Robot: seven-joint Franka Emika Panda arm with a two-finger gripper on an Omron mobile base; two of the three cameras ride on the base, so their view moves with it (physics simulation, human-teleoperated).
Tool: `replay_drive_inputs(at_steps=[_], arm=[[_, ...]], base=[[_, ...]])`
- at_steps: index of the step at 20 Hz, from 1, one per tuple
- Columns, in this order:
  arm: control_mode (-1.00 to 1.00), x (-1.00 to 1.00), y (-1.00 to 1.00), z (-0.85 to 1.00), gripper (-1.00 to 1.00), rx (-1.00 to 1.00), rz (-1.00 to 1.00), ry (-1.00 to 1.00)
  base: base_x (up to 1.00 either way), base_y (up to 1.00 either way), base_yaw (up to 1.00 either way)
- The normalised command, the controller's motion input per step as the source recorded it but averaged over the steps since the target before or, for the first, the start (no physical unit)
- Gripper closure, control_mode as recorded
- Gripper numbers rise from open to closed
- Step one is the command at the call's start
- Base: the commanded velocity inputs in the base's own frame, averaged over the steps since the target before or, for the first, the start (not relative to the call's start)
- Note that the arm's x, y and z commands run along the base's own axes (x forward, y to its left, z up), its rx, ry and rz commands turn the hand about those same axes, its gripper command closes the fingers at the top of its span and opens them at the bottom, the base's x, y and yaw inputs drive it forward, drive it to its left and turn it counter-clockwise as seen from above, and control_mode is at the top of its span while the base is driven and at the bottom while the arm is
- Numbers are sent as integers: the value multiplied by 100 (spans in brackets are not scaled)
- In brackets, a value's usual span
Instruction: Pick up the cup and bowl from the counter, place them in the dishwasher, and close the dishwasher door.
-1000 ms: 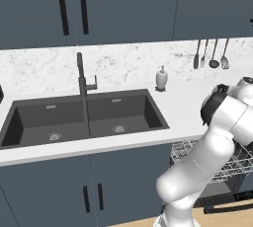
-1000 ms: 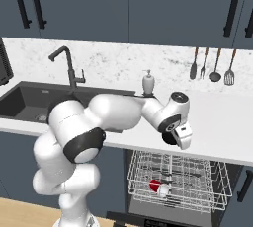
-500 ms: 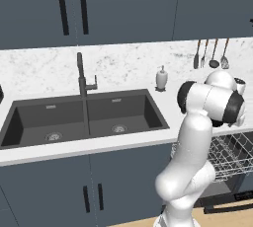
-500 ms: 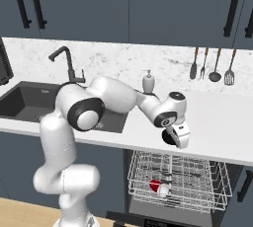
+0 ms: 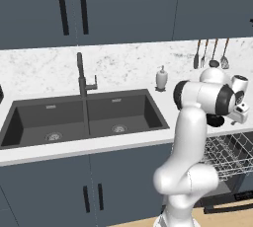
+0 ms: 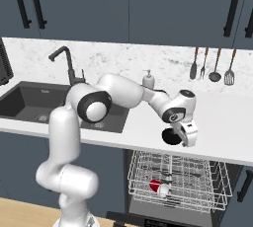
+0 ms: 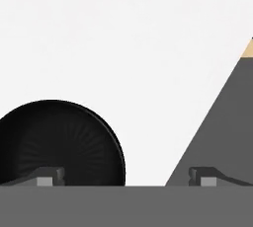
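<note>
A black bowl (image 6: 171, 136) sits on the white counter (image 6: 222, 122) near its front edge, above the dishwasher (image 6: 173, 181). My gripper (image 7: 128, 176) hangs open just above the counter, to the right of the bowl. In the hand view the bowl (image 7: 59, 142) lies under the left fingertip (image 7: 49, 175), with nothing between the fingers. A red cup (image 6: 157, 186) lies on its side in the pulled-out wire rack. The dishwasher door (image 6: 148, 219) hangs open at the bottom. From the left base view the arm (image 5: 240, 111) hides part of the bowl (image 5: 215, 120).
A dark double sink (image 5: 84, 115) with a black tap (image 5: 81, 80) is set in the counter to the left. A soap bottle (image 6: 147, 79) stands by the backsplash. Utensils (image 6: 212, 65) hang on the wall. The rack (image 5: 230, 154) sticks out below the counter edge.
The arm's shoulder and elbow have swung up and straightened. The hand has shifted slightly right along the counter's front edge, and the bowl now shows beside it. The jaws stayed open.
</note>
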Motion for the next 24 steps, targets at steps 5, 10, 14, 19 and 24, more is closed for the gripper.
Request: replay_drive_inputs(at_steps=[5,10,14,19,24], arm=[[-100,0,2,-17,-100,0,0,0],[-100,0,0,-21,-100,0,0,0],[-100,3,12,-35,-100,-1,0,0],[-100,26,42,-22,-100,-8,-2,0],[-100,3,3,-18,100,0,0,0]], base=[[0,0,0],[0,0,0],[0,0,0],[0,0,0],[0,0,0]])
